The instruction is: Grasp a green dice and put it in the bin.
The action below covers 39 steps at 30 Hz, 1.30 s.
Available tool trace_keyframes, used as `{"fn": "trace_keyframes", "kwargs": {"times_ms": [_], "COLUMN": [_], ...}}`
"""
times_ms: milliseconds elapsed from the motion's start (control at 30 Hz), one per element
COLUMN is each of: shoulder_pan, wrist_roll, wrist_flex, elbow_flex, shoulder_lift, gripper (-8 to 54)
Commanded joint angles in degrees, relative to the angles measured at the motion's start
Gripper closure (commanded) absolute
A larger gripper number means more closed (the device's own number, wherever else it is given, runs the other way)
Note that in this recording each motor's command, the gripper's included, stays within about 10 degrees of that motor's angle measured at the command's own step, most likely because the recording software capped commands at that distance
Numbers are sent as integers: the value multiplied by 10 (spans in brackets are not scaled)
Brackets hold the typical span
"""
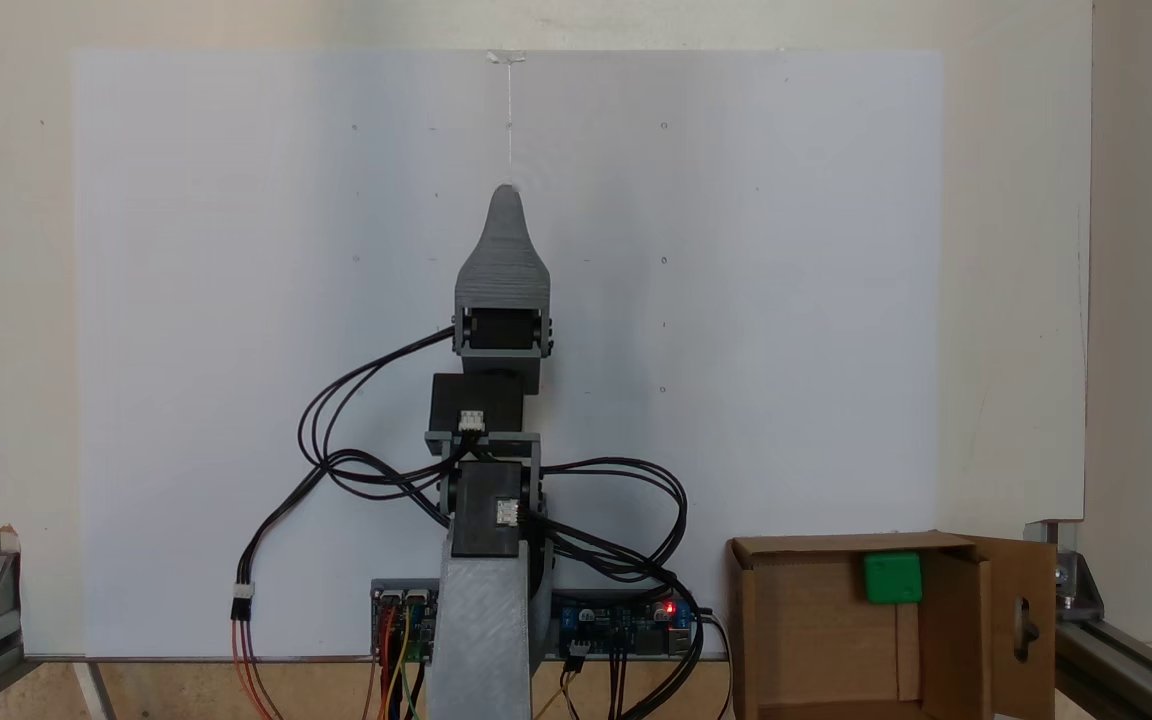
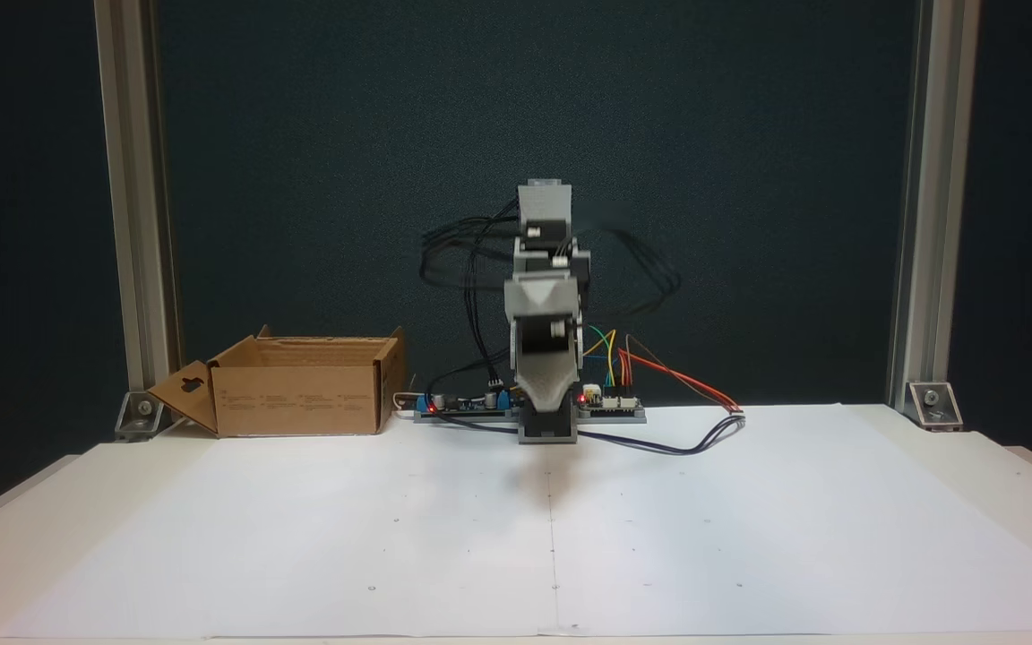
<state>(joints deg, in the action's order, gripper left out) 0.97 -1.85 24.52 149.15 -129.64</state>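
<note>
- The surface (image 2: 1000,484) is pale, and a large white sheet (image 2: 480,537) covers most of it, in both fixed views.
- The bin (image 2: 296,399) stands at the sheet's far left corner in a fixed view, its flaps open.
- The arm's base (image 2: 547,428) sits at the middle of the far edge, with circuit boards (image 2: 610,410) flat on either side of it.
- A black cable (image 2: 677,445) loops across the sheet just beside the base.
- Metal brackets (image 2: 933,403) sit at the far corners.

Green dice (image 1: 892,578) inside cardboard bin (image 1: 751,640)
</note>
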Motion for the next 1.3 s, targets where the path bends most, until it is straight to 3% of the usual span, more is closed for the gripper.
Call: {"fn": "trace_keyframes", "kwargs": {"times_ms": [0,867,1267], "shoulder_pan": [19,45,40], "wrist_roll": [27,33,33], "wrist_flex": [94,690,686], "elbow_flex": [2,301,301], "shoulder_lift": [-64,-62,-60], "gripper": [15,8,8]}}
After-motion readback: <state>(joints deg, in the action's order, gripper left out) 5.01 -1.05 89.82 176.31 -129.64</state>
